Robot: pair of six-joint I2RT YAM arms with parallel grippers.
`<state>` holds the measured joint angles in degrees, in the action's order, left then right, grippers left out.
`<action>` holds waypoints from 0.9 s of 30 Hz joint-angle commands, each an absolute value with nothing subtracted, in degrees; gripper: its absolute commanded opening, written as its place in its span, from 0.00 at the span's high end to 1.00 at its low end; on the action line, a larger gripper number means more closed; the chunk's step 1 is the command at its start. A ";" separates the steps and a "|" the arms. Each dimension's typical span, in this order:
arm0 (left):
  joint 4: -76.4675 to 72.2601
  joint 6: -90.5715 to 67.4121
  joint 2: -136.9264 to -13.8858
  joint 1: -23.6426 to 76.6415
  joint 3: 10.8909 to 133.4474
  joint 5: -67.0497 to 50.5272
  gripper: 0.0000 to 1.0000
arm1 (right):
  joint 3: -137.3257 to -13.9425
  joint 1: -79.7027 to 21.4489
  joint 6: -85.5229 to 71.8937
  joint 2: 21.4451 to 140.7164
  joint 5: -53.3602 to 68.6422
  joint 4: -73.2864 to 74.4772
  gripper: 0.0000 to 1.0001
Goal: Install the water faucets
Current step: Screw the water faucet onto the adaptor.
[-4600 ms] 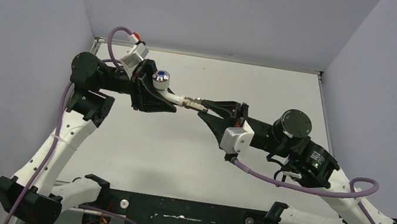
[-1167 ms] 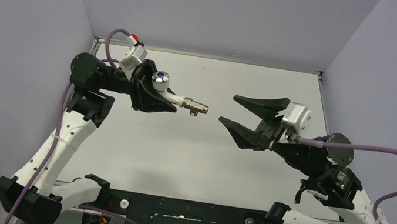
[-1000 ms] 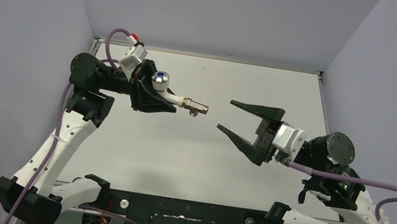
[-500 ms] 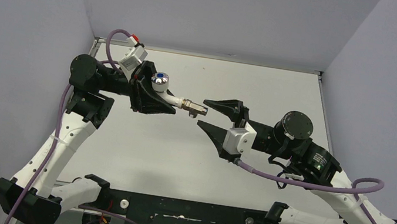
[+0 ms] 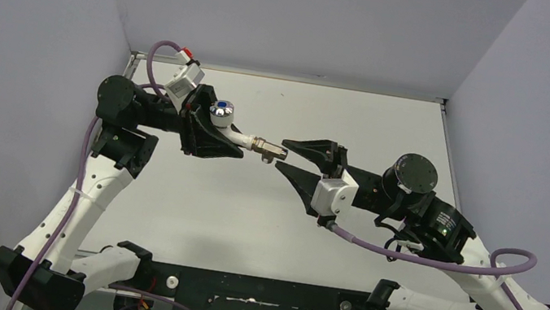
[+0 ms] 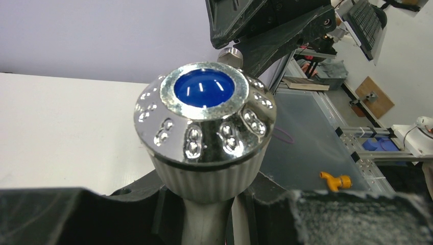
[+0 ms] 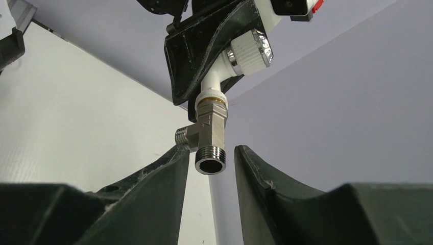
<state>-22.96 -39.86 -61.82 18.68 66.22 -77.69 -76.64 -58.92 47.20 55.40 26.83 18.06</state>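
The water faucet has a white body (image 7: 217, 76) and a chrome knob with a blue dot (image 5: 221, 109), which fills the left wrist view (image 6: 204, 122). The grey metal threaded fitting (image 5: 268, 149) sits on its spout end, with the open thread facing the right wrist camera (image 7: 210, 138). My left gripper (image 5: 234, 142) is shut on the white body and holds it above the table; its fingers (image 6: 127, 214) show below the knob. My right gripper (image 5: 282, 154) is open, with its jaws on either side of the fitting's end (image 7: 210, 158). The left jaw is close against the side thread.
The white table (image 5: 246, 216) is walled in by grey panels at the left, back and right. A black rail (image 5: 251, 291) runs along the near edge between the arm bases. A small yellow tap (image 6: 334, 179) lies off the table in the left wrist view.
My right gripper, which stood open and away from the faucet, has swung back left. Its open jaws now straddle the fitting's end. The left arm and faucet have stayed still.
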 commanded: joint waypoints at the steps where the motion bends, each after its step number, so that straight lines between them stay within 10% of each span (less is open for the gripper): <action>1: -25.83 -40.11 -60.55 18.46 66.91 -77.13 1.00 | -78.19 -58.90 47.64 55.54 26.04 15.03 0.61; 27: -25.88 -40.35 -60.65 18.46 67.10 -77.08 1.00 | -75.91 -58.94 46.96 55.81 24.85 13.63 0.64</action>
